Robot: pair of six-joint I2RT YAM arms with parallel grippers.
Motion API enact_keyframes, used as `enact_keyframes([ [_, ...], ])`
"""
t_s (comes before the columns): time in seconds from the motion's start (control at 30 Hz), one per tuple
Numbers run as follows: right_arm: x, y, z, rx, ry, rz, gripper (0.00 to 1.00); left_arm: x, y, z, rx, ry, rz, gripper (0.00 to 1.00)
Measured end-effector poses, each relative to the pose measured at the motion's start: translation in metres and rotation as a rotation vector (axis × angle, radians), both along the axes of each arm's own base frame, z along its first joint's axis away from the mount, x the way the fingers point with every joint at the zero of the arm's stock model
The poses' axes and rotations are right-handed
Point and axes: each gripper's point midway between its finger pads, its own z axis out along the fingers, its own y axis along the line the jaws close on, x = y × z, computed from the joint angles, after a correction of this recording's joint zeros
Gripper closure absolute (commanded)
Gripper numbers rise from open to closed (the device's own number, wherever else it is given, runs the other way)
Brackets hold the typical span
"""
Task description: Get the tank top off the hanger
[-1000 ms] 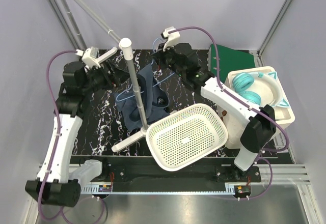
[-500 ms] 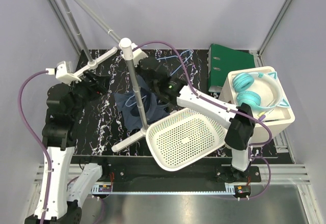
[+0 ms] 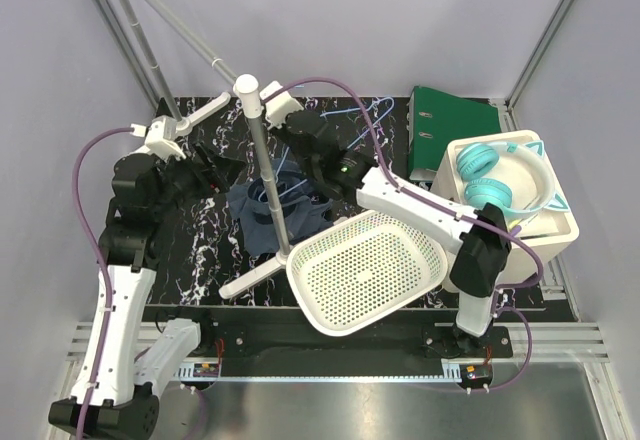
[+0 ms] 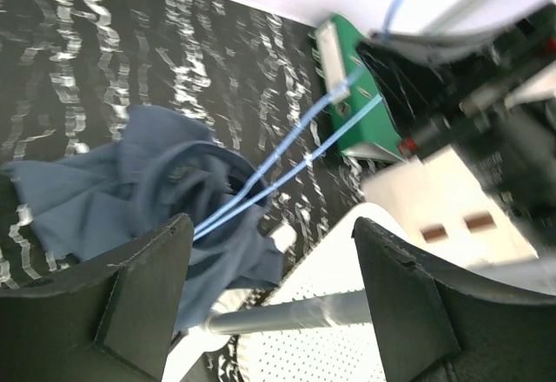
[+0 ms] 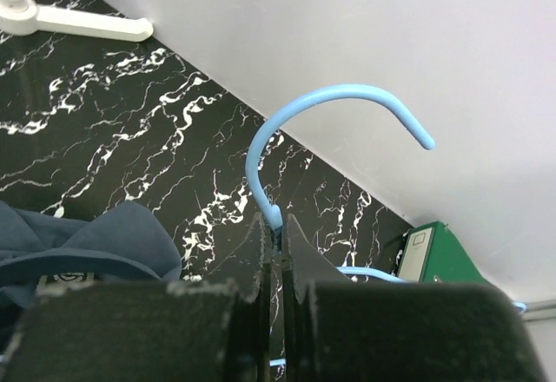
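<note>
Left hand (image 4: 271,234) now nearer tank top (image 3: 250,215), released; right hand (image 5: 276,252) clenched on hanger (image 5: 330,95), stand pole (image 3: 262,155) apparently between

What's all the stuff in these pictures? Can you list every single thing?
tank top: one, dark blue, crumpled on the table beside the stand
hanger: one, light blue, wires running into the tank top
stand: one, white and grey, middle
basket: one, white, front
binder: one, green, back right
box: one, white, right
headphones: one pair, teal, in the box
table: one, black with white veins
left end effector: one, black, open, near the tank top
right end effector: one, black, shut on the hanger below its hook
</note>
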Motion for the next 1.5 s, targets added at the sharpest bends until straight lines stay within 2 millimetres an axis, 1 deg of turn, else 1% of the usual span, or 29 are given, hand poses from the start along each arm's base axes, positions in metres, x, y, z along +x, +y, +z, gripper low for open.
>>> enact_keyframes([
  [0.1,0.004,-0.011,0.007,0.067,0.011,-0.026,1.0,-0.003,-0.01,-0.001,-0.009,-0.002,-0.071,0.19],
  [0.23,0.013,-0.029,0.018,0.165,0.036,-0.043,1.0,-0.001,-0.023,-0.004,-0.022,0.003,-0.161,0.17],
  [0.33,0.013,-0.04,0.026,0.255,0.079,-0.014,1.0,0.004,-0.032,-0.012,-0.034,0.034,-0.217,0.16],
  [0.4,0.01,-0.042,0.032,0.311,0.105,0.02,1.0,0.007,-0.036,-0.02,-0.039,0.059,-0.245,0.16],
  [0.47,0.005,-0.038,0.037,0.35,0.126,0.066,1.0,0.008,-0.039,-0.025,-0.044,0.078,-0.267,0.16],
  [0.53,-0.003,-0.026,0.038,0.379,0.161,0.137,1.0,0.009,-0.042,-0.029,-0.045,0.092,-0.292,0.16],
  [0.67,-0.02,-0.007,0.028,0.391,0.241,0.25,1.0,0.008,-0.045,-0.031,-0.045,0.093,-0.326,0.16],
  [0.77,-0.029,0.002,0.024,0.399,0.283,0.306,1.0,0.006,-0.047,-0.03,-0.046,0.084,-0.349,0.21],
  [0.87,-0.037,0.01,0.021,0.409,0.323,0.36,1.0,0.005,-0.05,-0.031,-0.049,0.083,-0.37,0.28],
  [0.9,-0.04,0.013,0.02,0.413,0.339,0.376,1.0,0.005,-0.05,-0.033,-0.049,0.086,-0.375,0.31],
  [0.93,-0.043,0.016,0.019,0.419,0.354,0.396,1.0,0.005,-0.051,-0.035,-0.052,0.092,-0.38,0.36],
  [1.0,-0.047,0.023,0.02,0.429,0.374,0.429,1.0,0.004,-0.052,-0.039,-0.057,0.106,-0.391,0.4],
  [1.1,-0.049,0.032,0.02,0.443,0.395,0.461,1.0,0.002,-0.054,-0.042,-0.063,0.114,-0.409,0.52],
  [1.13,-0.051,0.034,0.019,0.445,0.403,0.472,1.0,0.001,-0.055,-0.041,-0.067,0.114,-0.416,0.69],
  [1.17,-0.051,0.036,0.018,0.447,0.411,0.477,1.0,0.0,-0.056,-0.04,-0.07,0.111,-0.423,0.78],
  [1.2,-0.052,0.038,0.017,0.449,0.417,0.483,1.0,-0.001,-0.057,-0.04,-0.075,0.112,-0.429,0.91],
  [1.23,-0.053,0.039,0.015,0.447,0.425,0.485,0.96,-0.001,-0.058,-0.039,-0.076,0.108,-0.435,1.0],
  [1.27,-0.054,0.04,0.013,0.447,0.435,0.487,0.87,-0.002,-0.058,-0.038,-0.08,0.107,-0.44,1.0],
  [1.3,-0.053,0.041,0.012,0.448,0.44,0.486,0.68,-0.002,-0.059,-0.038,-0.081,0.109,-0.44,1.0],
  [1.37,-0.053,0.042,0.009,0.461,0.456,0.479,0.53,-0.001,-0.057,-0.038,-0.072,0.107,-0.423,1.0],
  [1.4,-0.053,0.042,0.008,0.466,0.464,0.473,0.36,0.0,-0.054,-0.039,-0.067,0.112,-0.396,1.0],
  [1.47,-0.053,0.04,0.008,0.476,0.474,0.452,0.17,0.006,-0.041,-0.041,-0.05,0.122,-0.29,1.0],
  [1.5,-0.052,0.039,0.008,0.484,0.478,0.433,0.11,0.008,-0.035,-0.041,-0.047,0.121,-0.239,1.0],
])
